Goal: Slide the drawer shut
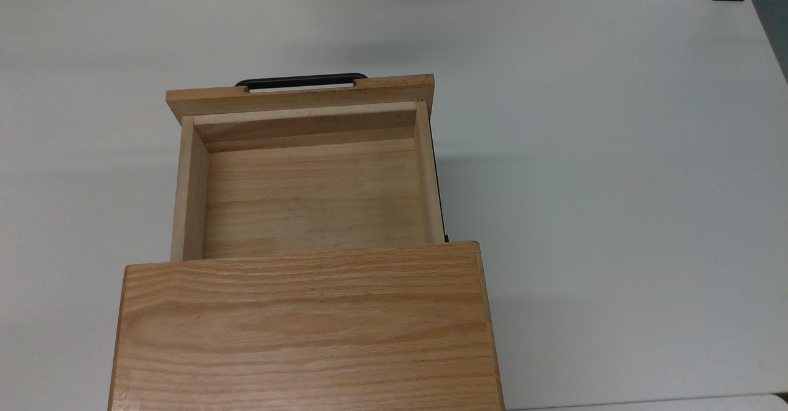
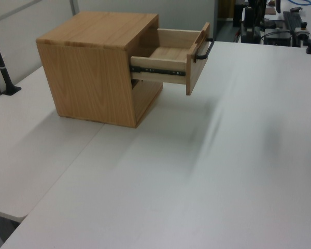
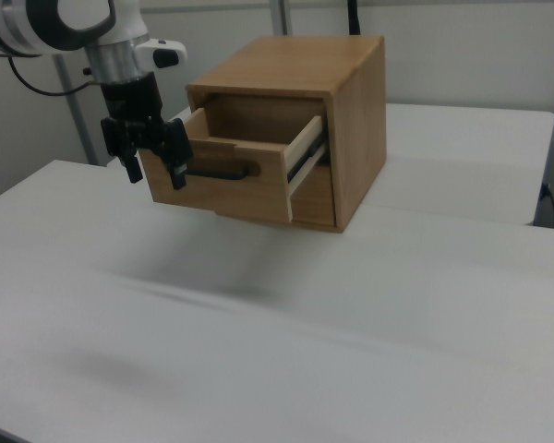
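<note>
The drawer [image 1: 308,189] is pulled well out of the cabinet [image 1: 308,331], which is set near one table [image 1: 615,152] edge. The gripper [image 3: 153,164] is held before the handle [image 3: 217,172], fingers parted, nothing grasped. The closing push is not yet made.

matt oak drawer [image 1: 311,195]; black metal handle [image 1: 300,81]

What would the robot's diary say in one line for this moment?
light oak wooden drawer: pulled out, empty | black bar handle: free | gripper: open, in front of drawer's front panel | larger wooden cabinet: on white table
</note>
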